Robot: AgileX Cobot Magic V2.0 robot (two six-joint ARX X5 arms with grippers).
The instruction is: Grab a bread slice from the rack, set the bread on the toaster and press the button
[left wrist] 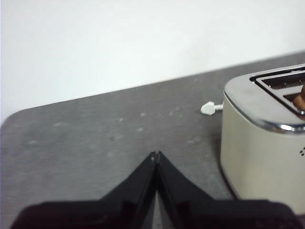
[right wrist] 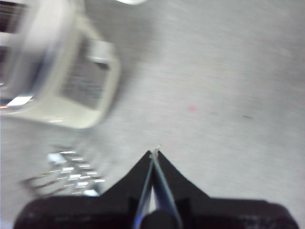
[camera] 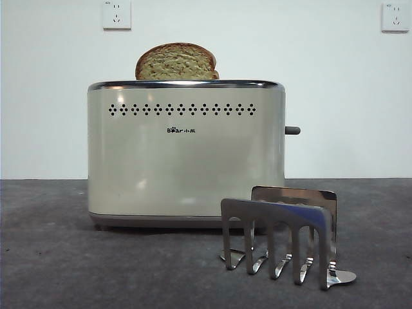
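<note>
White wall with two sockets (camera: 116, 14) backs a dark grey table (camera: 58, 257); on that table stands the toaster (camera: 185, 161), cream-beige with a chrome top rim, its row of dot vents and small logo facing the front camera. Rising out of its top is the slice of bread (camera: 176, 63), upright, rounded crust uppermost, only its upper part showing above the rim; the rest sits down in the slot. On the toaster's narrow side, at the right in the front view, the button (camera: 293, 130) juts out, a small dark knob. Nearer the front camera and toward that same side stands the rack (camera: 283, 235), shiny steel, its prongs holding nothing, just in front of the toaster's base.

My left gripper (left wrist: 156, 155) hovers over bare table beside the toaster, jaws pressed together, tips meeting at a point, nothing between them; my right gripper (right wrist: 155, 153) likewise has its jaws together, empty, above the table, with the toaster and the rack blurred off to one side in its wrist view.
</note>
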